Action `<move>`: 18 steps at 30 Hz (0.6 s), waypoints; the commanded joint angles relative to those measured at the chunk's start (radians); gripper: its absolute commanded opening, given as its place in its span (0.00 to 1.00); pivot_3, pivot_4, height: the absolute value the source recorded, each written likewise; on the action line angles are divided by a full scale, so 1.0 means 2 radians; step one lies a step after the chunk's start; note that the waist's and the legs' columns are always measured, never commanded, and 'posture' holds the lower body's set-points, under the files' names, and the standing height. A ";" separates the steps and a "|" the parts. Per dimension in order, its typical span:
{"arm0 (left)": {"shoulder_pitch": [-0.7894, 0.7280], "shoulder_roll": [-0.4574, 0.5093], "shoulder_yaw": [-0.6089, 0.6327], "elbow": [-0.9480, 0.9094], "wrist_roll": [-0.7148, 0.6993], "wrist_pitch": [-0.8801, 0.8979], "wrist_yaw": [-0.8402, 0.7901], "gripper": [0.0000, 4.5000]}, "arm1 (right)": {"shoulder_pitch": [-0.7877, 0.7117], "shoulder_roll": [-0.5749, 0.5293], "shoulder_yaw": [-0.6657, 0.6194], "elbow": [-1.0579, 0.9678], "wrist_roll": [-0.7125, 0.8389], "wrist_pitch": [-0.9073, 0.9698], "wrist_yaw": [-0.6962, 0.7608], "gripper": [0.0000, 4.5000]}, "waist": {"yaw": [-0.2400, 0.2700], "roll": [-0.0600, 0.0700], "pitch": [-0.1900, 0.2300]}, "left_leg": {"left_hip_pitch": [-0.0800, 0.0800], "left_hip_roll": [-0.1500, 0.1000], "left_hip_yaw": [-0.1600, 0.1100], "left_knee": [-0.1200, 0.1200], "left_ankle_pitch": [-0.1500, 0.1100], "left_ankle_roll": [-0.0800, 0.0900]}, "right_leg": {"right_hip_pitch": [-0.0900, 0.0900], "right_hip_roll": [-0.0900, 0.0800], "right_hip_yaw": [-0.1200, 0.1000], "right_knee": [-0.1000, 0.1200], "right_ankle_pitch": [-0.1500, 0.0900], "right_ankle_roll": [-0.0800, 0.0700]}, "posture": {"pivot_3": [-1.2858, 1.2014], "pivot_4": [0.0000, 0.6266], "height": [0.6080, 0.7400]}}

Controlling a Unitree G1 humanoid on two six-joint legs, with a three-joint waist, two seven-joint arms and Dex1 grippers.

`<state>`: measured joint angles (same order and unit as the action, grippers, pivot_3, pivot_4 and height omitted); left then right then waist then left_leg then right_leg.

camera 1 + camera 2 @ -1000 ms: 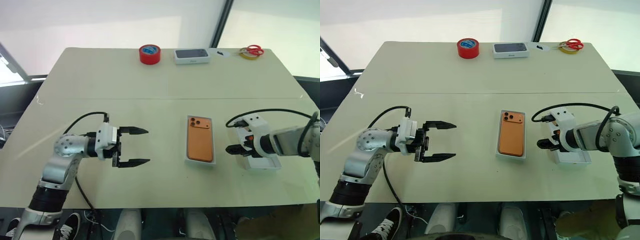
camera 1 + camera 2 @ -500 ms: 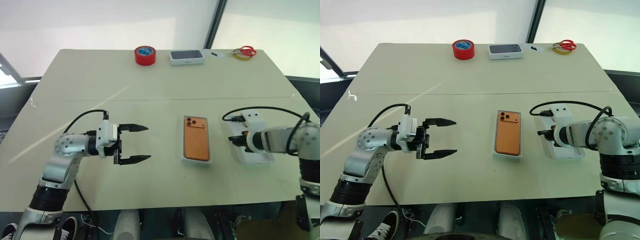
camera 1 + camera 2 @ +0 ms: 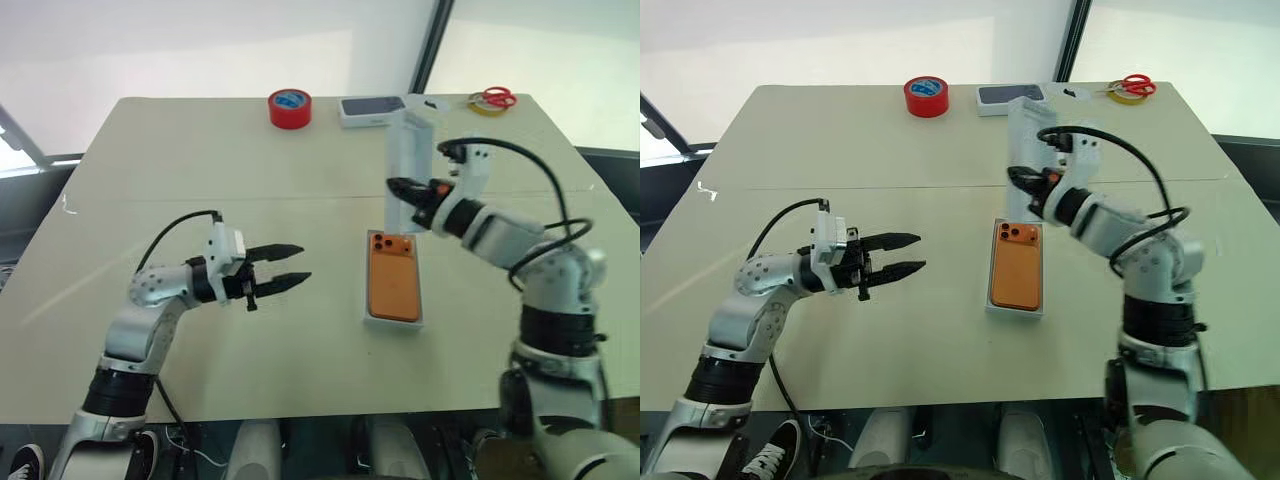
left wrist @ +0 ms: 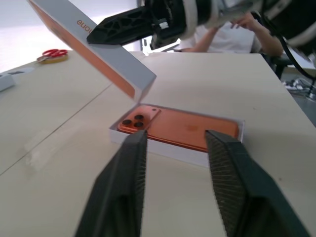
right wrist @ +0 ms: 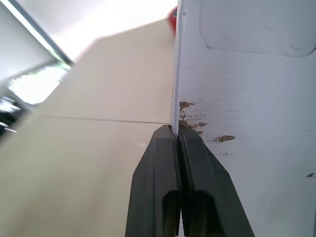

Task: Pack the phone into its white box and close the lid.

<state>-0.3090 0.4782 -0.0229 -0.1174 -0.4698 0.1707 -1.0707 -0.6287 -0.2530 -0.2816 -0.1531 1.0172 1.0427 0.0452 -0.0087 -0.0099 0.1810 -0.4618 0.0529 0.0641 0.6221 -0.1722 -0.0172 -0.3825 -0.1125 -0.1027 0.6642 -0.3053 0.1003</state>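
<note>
Right gripper [image 3: 394, 186]: clamped on one thin wall of the lid [image 3: 411, 160], fingers pressed together with the wall pinched between them; raised above the table, pointing toward the robot's left
Lid: held off the table, tilted steeply on edge, lower end hanging just above the camera end of the phone [image 3: 394, 278]; white inside with small brown marks, orange on the outer face in the left wrist view
Left gripper [image 3: 294, 265]: fingers parted by a narrow gap, nothing between them; hovering level above the table, aimed toward the phone, well apart from it
Phone: orange, back up, lying flat inside the white box [image 3: 395, 321]; three-lens cluster at the far-left corner
White box: flat on the table [image 3: 180, 180] near the middle, long side running away from the robot, uncovered
Red tape roll [image 3: 289, 107]: far edge of table
Dark-topped white box [image 3: 371, 109]: far edge, just right of the red tape roll
Red-handled scissors [image 3: 494, 98]: far right corner, lying on a yellow tape roll [image 3: 488, 109]
</note>
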 commanded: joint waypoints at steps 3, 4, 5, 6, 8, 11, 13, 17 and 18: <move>0.005 -0.005 0.013 -0.026 -0.028 0.035 0.025 0.01 | 0.033 0.079 -0.031 -0.063 0.200 0.008 -0.101 0.00 | 0.000 0.000 0.000 | 0.000 0.000 0.000 0.000 0.000 0.000 | 0.000 0.000 0.000 0.000 0.000 0.000 | 0.52 0.24 1.00; 0.006 -0.006 0.013 -0.028 -0.027 0.036 0.030 0.01 | 0.055 0.081 -0.014 -0.077 0.258 0.009 -0.127 0.00 | 0.000 0.000 0.000 | 0.000 0.000 0.000 0.000 0.000 0.000 | 0.000 0.000 0.000 0.000 0.000 0.000 | 0.52 0.24 1.00; 0.006 -0.007 0.014 -0.029 -0.027 0.039 0.036 0.01 | 0.077 0.080 0.002 -0.089 0.307 0.008 -0.155 0.00 | 0.000 0.000 0.000 | 0.000 0.000 0.000 0.000 0.000 0.000 | 0.000 0.000 0.000 0.000 0.000 0.000 | 0.52 0.24 1.00; 0.006 -0.007 0.012 -0.031 -0.021 0.034 0.038 0.01 | 0.099 0.074 0.020 -0.096 0.360 -0.001 -0.184 0.00 | 0.000 0.000 0.000 | 0.000 0.000 0.000 0.000 0.000 0.000 | 0.000 0.000 0.000 0.000 0.000 0.000 | 0.52 0.24 1.00; 0.005 -0.008 0.010 -0.033 -0.020 0.038 0.044 0.01 | 0.137 0.049 0.058 -0.104 0.449 -0.019 -0.229 0.00 | -0.002 0.000 0.000 | 0.000 0.000 0.000 0.000 0.000 0.000 | 0.000 0.000 0.000 0.000 0.000 0.000 | 0.52 0.24 1.00; 0.006 -0.007 0.010 -0.032 -0.022 0.040 0.047 0.01 | 0.162 0.033 0.082 -0.093 0.477 -0.029 -0.233 0.00 | -0.002 0.000 0.000 | 0.000 0.000 0.000 0.000 0.000 0.000 | 0.000 0.000 0.000 0.000 0.000 0.000 | 0.52 0.24 1.00; 0.006 -0.007 0.007 -0.029 -0.018 0.036 0.045 0.01 | 0.156 0.017 0.091 -0.077 0.476 -0.030 -0.226 0.00 | -0.002 0.000 0.000 | 0.000 0.000 0.000 0.000 0.000 0.000 | 0.000 0.000 0.000 0.000 0.000 0.000 | 0.52 0.24 1.00; 0.009 -0.012 -0.009 -0.020 -0.003 0.026 0.044 0.01 | 0.133 -0.020 0.095 -0.021 0.432 -0.031 -0.189 0.00 | 0.001 0.000 0.000 | 0.000 0.000 0.000 0.000 0.000 0.000 | 0.000 0.000 0.001 0.000 0.000 0.000 | 0.52 0.24 1.00; 0.010 -0.015 -0.015 -0.015 0.004 0.023 0.044 0.01 | 0.132 -0.027 0.095 -0.011 0.422 -0.031 -0.181 0.00 | 0.001 0.000 0.000 | 0.000 0.000 0.000 0.000 0.000 0.000 | -0.001 0.000 0.001 0.000 0.000 0.000 | 0.52 0.24 1.00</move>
<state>-0.2874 0.4564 -0.0304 -0.1367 -0.4776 0.2454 -0.9818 -0.3521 -0.2971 -0.0908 -0.1807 1.8829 0.9868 -0.3647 -0.0058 -0.0095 0.1811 -0.4620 0.0527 0.0648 0.6215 -0.1723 -0.0173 -0.3840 -0.1125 -0.1006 0.6634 -0.3055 0.0999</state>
